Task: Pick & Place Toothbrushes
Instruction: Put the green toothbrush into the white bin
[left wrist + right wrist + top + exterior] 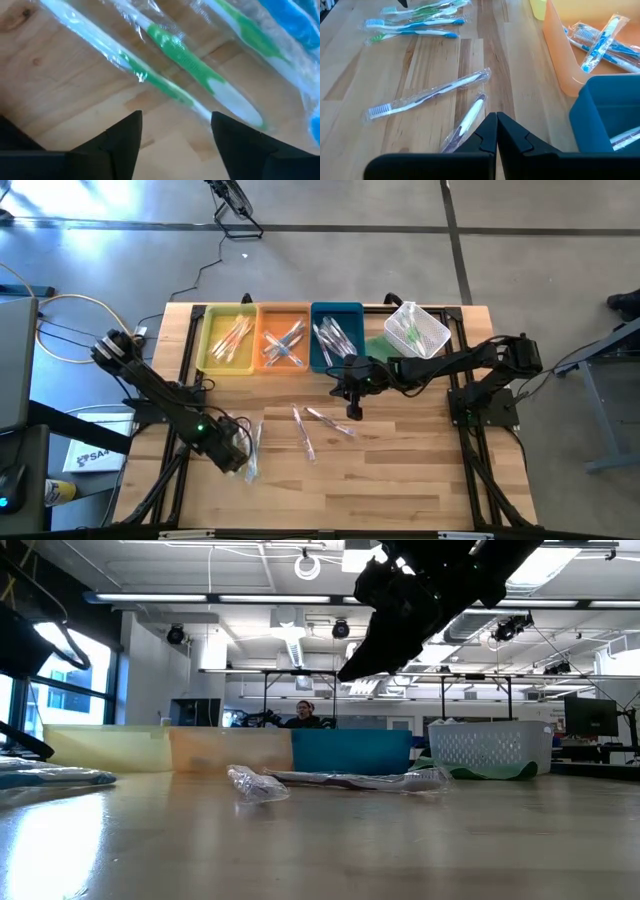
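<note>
Hovering low over a cluster of clear-wrapped toothbrushes [252,452] at the lower left of the high view, the left pincer [236,454] is seen with its fingers apart and nothing between them. In the left wrist view a green-and-white wrapped toothbrush [200,67] lies slantwise just ahead of the two dark fingertips [125,135], with a second green-and-white one [125,60] beside it and a blue one at the frame's right edge.

The step is judged to be the closing of a grasp on one brush. A single handle should be centred in the gap before the descent; the neighbouring wrappers lie touching or nearly so, and two could be caught together. The film looks slippery, so the grip is best taken across the handle's middle.

The right pincer [353,408] is held above the table [400,480] at the centre of the high view, fingers together and empty, near two more wrapped toothbrushes [427,94]. The yellow [203,340], orange [262,330] and blue plastic trays [318,315] along the upper edge already hold brushes.
</note>
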Robot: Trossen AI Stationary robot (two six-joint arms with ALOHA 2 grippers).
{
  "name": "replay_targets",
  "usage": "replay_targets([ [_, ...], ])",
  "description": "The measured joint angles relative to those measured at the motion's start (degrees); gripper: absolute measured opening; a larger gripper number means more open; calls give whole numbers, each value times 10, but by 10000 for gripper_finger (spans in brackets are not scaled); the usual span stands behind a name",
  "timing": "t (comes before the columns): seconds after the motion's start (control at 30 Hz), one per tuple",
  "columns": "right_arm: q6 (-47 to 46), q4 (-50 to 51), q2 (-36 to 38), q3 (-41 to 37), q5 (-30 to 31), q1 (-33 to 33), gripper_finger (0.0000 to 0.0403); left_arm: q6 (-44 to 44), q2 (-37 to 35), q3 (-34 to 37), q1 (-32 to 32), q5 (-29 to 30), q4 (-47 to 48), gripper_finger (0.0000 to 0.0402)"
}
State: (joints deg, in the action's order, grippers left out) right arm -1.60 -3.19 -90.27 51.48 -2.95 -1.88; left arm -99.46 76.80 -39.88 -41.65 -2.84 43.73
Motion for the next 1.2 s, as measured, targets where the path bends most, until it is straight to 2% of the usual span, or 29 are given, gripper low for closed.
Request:
replay_targets([
  [0.27, 4, 0, 0, 0, 0, 0, 2, 6, 24, 1, 0, 24, -35, 194],
  [0.53, 3, 0, 0, 0, 0, 0, 2, 8, 32, 20, 0, 22, -67, 183],
  [0.73, 3, 0, 0, 0, 0, 0, 2, 34, 30, 21, 0, 12, -64, 161],
  [0.93, 3, 0, 0, 0, 0, 0, 2, 38, 28, 22, 0, 6, -58, 115],
  [1.2, 3, -1, 0, 0, 0, 0, 2, 56, 3, 23, 0, -31, -77, 27],
])
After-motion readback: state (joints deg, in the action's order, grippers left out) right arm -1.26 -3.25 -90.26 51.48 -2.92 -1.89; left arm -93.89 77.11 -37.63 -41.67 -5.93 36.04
